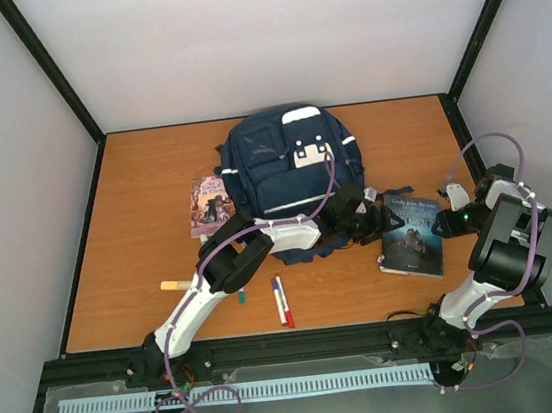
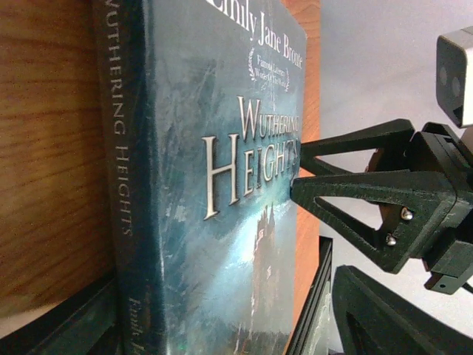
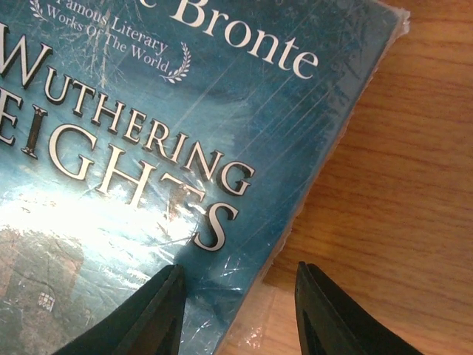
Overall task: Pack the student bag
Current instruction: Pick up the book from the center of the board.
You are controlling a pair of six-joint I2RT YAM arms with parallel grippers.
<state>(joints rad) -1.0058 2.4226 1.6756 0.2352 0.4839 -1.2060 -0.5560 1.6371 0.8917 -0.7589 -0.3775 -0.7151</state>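
The student bag (image 1: 290, 159), navy with white patches, lies at the back middle of the table. To its right, a teal book titled "Wuthering Heights" (image 1: 411, 238) lies on the wood. My left gripper (image 1: 382, 220) is at the book's left side. It is open, with its fingers (image 2: 384, 310) at the book's spine. At the book's right edge my right gripper (image 1: 447, 223) is open. One fingertip (image 3: 166, 285) is on the cover (image 3: 111, 148) and the other hangs over bare table. In the left wrist view, the right gripper (image 2: 294, 164) meets the book's far edge.
A second book with a purple cover (image 1: 209, 205) lies left of the bag. Two pens (image 1: 282, 301) and a green marker (image 1: 240, 297) lie near the front edge. A pale stick (image 1: 176, 284) sits by the left arm. Black frame posts ring the table.
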